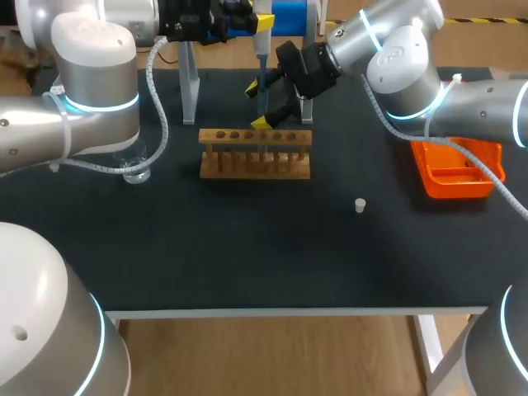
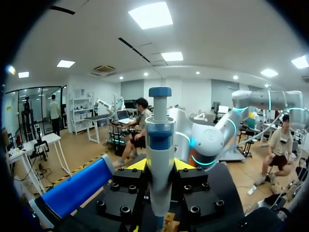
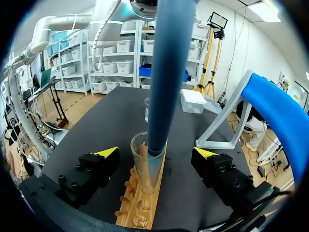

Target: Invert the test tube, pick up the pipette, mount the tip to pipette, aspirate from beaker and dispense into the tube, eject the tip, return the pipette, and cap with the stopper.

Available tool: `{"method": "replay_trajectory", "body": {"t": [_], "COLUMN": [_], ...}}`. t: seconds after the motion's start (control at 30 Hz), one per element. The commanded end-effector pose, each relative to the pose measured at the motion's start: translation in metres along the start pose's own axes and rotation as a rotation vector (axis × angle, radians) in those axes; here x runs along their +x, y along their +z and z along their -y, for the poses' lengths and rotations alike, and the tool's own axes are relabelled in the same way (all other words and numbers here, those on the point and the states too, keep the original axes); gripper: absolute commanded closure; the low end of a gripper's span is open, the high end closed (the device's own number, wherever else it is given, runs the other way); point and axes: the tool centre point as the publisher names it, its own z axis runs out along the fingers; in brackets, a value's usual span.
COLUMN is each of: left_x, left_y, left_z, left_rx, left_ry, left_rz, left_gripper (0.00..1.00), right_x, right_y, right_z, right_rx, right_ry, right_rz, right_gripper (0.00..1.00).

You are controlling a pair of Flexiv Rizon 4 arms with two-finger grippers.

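My left gripper point(image 1: 247, 23) is at the back of the table, shut on the pipette point(image 1: 261, 49), which hangs upright. In the left wrist view the pipette body point(image 2: 159, 145) fills the space between my left gripper's point(image 2: 160, 165) yellow tips. The blue shaft point(image 3: 164, 72) runs down into a clear test tube point(image 3: 146, 166) standing in the wooden rack point(image 1: 256, 157). My right gripper point(image 1: 257, 105) is open, its fingertips point(image 3: 107, 152) well apart on either side of the tube without touching it. The white stopper point(image 1: 360, 205) lies on the mat to the right of the rack. A glass beaker point(image 1: 136, 171) stands by my left arm.
An orange tray point(image 1: 458, 169) sits at the right under my right arm. A blue pipette stand point(image 1: 289, 16) on grey legs is behind the rack. A white box point(image 3: 193, 100) lies beyond the rack in the right wrist view.
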Motion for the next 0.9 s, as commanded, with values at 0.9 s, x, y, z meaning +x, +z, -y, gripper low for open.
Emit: {"method": "replay_trajectory", "body": {"t": [0.9], "left_x": [0.000], "left_y": [0.000], "left_z": [0.000], "left_rx": [0.000], "left_ry": [0.000], "left_rz": [0.001], "left_gripper": [1.00], "right_x": [0.026], "right_y": [-0.097], "right_z": [-0.013], "right_rx": [0.017], "right_ry": [-0.015], "right_rz": [0.062], "right_gripper": [0.00]}}
